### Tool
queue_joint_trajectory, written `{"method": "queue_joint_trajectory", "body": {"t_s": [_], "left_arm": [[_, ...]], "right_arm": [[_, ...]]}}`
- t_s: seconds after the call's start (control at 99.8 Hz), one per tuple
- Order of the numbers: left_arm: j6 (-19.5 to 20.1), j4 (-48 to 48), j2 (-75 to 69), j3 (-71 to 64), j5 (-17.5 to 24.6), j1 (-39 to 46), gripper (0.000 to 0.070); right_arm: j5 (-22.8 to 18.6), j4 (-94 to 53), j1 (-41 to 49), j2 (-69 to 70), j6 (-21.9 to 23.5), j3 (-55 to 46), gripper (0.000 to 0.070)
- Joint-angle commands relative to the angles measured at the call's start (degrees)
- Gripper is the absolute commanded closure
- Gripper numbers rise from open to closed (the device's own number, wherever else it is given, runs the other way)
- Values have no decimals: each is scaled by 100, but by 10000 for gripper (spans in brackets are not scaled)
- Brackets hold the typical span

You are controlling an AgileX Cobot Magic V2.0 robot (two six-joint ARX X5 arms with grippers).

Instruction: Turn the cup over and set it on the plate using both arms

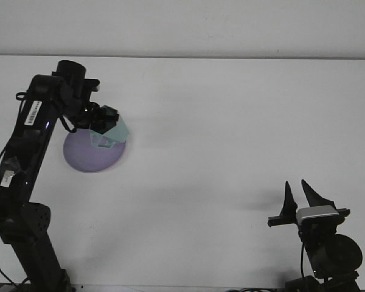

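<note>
A pale green translucent cup (111, 134) hangs tilted over the right part of the purple plate (88, 158). My left gripper (105, 120) is shut on the cup and holds it over the plate, at the upper left of the table. Whether the cup touches the plate I cannot tell. My right gripper (299, 196) stands open at the lower right, fingers pointing up, with nothing between them and far from the cup.
The white table (231, 121) runs back to a pale wall. The left arm's black links (21, 152) rise along the left edge. The right arm's base (328, 255) sits at the bottom right corner.
</note>
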Motion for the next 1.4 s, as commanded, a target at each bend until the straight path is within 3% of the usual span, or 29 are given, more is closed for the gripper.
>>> {"method": "queue_joint_trajectory", "body": {"t_s": [0.0, 0.12, 0.371, 0.631, 1.032, 1.062, 1.092, 1.192, 1.232, 1.392], "left_arm": [[-7, -46, 83, -46, -175, 131, 688], [68, -31, 116, -358, -474, 461, 688], [177, 621, 131, -1021, -479, 953, 688], [315, 1217, 208, -1451, -498, 1027, 688], [317, 1150, 682, -1451, -496, 940, 678], [317, 1193, 682, -1451, -496, 940, 656], [323, 1237, 682, -1451, -496, 940, 588], [310, 1263, 675, -1427, -494, 935, 204], [302, 1255, 671, -1412, -494, 935, 114], [199, 968, 577, -1121, -470, 935, 114]], "right_arm": [[0, 48, 2, 13, 59, 35, 436], [0, 46, 2, 13, 61, 35, 436], [2, 11, 2, 13, 61, 33, 436], [2, 2, 2, 13, 61, 35, 436], [0, -2, 4, 31, 61, 33, 436], [2, -2, 2, 31, 61, 35, 436], [0, -11, 2, 31, 61, 35, 436], [2, -15, 2, 31, 61, 35, 436], [2, -13, 2, 31, 61, 35, 436], [2, -15, 2, 31, 61, 35, 436]]}}
